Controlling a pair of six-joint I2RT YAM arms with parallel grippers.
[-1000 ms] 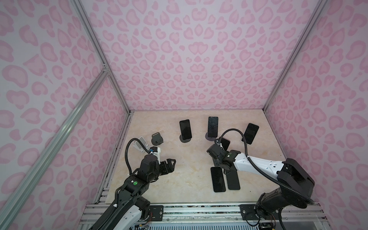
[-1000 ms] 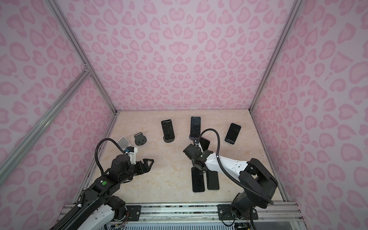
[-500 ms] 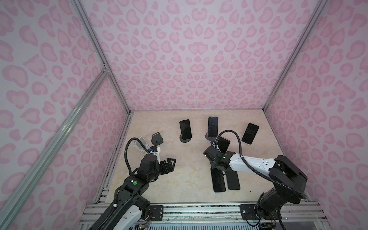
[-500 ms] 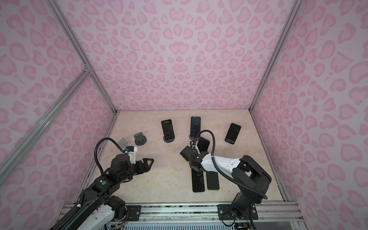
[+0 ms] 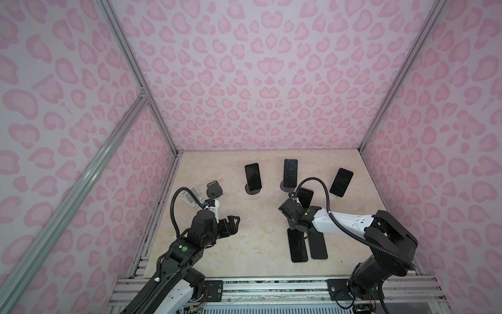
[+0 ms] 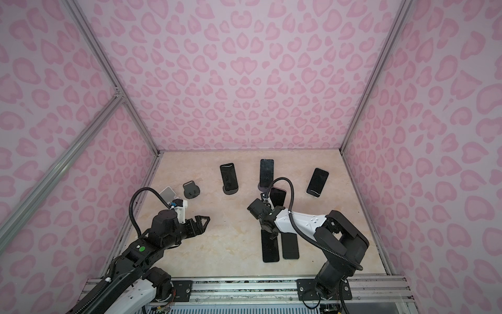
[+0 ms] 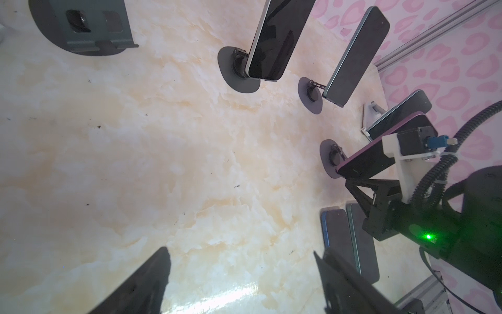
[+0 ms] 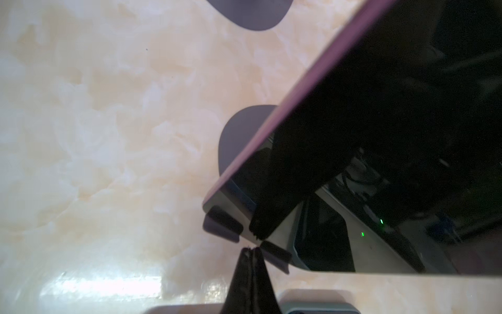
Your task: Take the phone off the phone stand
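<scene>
Fingers together, the right gripper (image 8: 251,248) sits beside the purple phone (image 5: 304,197) on its phone stand (image 7: 328,159); left gripper's (image 5: 235,220) fingers apart, empty.

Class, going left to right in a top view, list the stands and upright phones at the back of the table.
white stand → black stand → left phone → middle phone → purple-edged phone → right phone

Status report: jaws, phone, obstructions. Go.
Left gripper open, empty. Right gripper shut, empty, at lower edge of purple phone. Phone on stand. Two flat phones under right arm.
</scene>
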